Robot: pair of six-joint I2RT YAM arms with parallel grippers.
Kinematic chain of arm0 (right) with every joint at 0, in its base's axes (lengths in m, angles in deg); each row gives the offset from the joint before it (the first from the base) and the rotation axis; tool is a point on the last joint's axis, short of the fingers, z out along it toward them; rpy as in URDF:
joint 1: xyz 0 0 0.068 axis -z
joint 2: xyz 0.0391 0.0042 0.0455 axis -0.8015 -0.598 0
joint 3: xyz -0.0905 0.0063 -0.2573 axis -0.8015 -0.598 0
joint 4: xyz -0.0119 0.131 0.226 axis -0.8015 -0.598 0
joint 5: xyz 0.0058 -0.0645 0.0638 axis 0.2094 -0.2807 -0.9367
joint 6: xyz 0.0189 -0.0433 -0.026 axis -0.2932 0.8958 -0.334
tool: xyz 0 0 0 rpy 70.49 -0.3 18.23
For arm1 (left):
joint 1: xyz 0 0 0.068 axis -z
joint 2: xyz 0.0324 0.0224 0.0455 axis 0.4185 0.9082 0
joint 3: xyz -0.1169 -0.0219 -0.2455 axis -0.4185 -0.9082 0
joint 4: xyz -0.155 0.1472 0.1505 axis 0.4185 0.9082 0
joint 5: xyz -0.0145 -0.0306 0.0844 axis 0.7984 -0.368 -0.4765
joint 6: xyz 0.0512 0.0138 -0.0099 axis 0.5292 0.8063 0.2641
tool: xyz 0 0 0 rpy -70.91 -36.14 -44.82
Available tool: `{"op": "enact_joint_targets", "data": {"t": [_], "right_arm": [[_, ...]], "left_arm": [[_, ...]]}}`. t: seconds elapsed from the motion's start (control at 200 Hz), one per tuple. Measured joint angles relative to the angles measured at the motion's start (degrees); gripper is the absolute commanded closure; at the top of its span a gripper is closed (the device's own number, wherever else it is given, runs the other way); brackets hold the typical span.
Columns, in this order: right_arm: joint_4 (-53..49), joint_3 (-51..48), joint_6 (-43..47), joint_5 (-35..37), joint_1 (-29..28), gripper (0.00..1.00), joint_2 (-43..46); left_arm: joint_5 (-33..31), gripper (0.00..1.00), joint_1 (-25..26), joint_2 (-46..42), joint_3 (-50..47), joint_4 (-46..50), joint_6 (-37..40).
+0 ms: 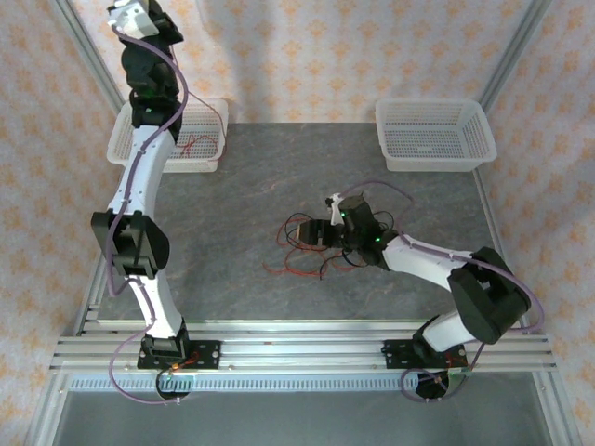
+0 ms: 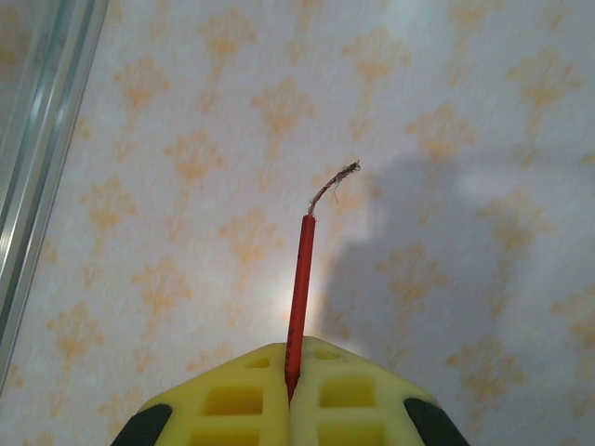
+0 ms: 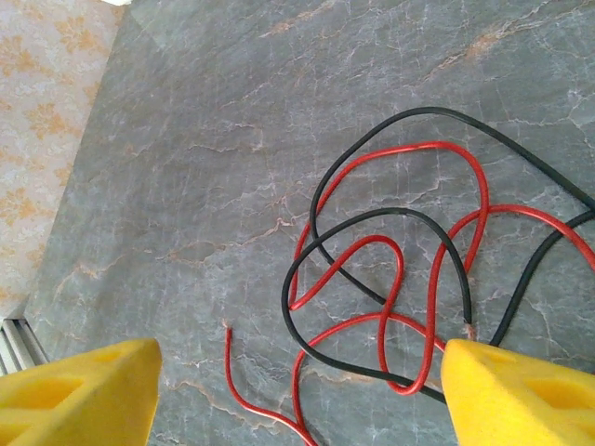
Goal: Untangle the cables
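The left arm reaches high above a white plastic mesh basket [image 1: 209,160], which stands at the far left corner of the grey stone-patterned desk [image 1: 242,204]. The left pincer [image 2: 290,372] is fully closed. Its two yellow fingers [image 2: 232,400] press one thin red cable [image 2: 297,288] between them. A short end of this cable stands out beyond the fingertips, with a small piece of bare frayed strand [image 2: 333,184] at its tip, in front of the cream wall with orange pattern [image 2: 446,130]. In the top view some red wire [image 1: 197,144] lies inside that basket. I cannot tell if it is the same cable.

The right pincer [image 3: 299,372] is low over the middle of the desk. Its yellow fingers stand wide apart and hold nothing. The tangle of thin red and black cables [image 3: 390,269] lies flat on the desk below it, with loops crossing over each other several times. One black cable end [image 3: 468,325] lies just beside the right finger [image 3: 521,395]. A loose red end [image 3: 228,333] lies nearer to the other finger. A second white mesh basket [image 1: 432,160] stands at the far right corner.
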Motion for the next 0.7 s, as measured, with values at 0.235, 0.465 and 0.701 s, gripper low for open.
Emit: {"op": "enact_joint_targets", "data": {"t": [0.235,0.465,0.701], "right_arm": [[0.00,1.09,0.00,-0.13,-0.07,0.22,-1.27],[-0.20,2.32,0.04,-0.11,-0.26,0.22,-2.45],[-1.16,5.53,0.48,0.07,-0.26,0.22,-5.55]], "left_arm": [[0.15,1.00,-0.02,1.11,5.86,-0.52,0.50],[0.15,1.00,-0.90,9.84,12.28,-2.01,0.70],[0.13,1.00,-3.50,20.70,16.17,-5.64,-0.22]]}}
